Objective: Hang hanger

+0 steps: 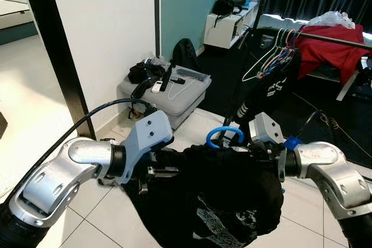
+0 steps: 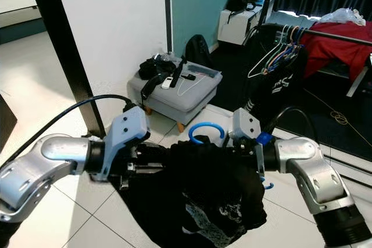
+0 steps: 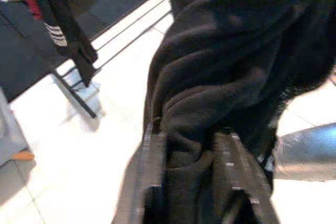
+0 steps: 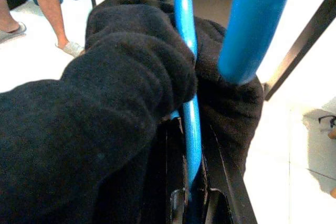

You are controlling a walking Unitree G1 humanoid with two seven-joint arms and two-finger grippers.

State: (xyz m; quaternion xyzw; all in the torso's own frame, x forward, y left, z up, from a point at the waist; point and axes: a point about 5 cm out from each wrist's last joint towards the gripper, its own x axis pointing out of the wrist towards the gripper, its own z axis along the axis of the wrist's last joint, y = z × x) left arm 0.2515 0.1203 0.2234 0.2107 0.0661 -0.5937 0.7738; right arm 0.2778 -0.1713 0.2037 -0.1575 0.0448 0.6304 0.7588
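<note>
Black garment (image 1: 224, 196) bunched between and ahead of both grippers' fingers, bare tiled floor (image 1: 99, 213) below them, crowded clothes rail (image 1: 325, 36) farther ahead, grey ottoman (image 1: 174, 94) beyond left fingers.

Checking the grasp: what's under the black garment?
A blue hanger: hook above the black garment, one bar between the right gripper's fingers. The rest is covered.

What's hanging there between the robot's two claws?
In the left eye view, a black garment on a blue hanger spans the gap between the left gripper and the right gripper; each wrist view shows fingers clamped on it.
</note>
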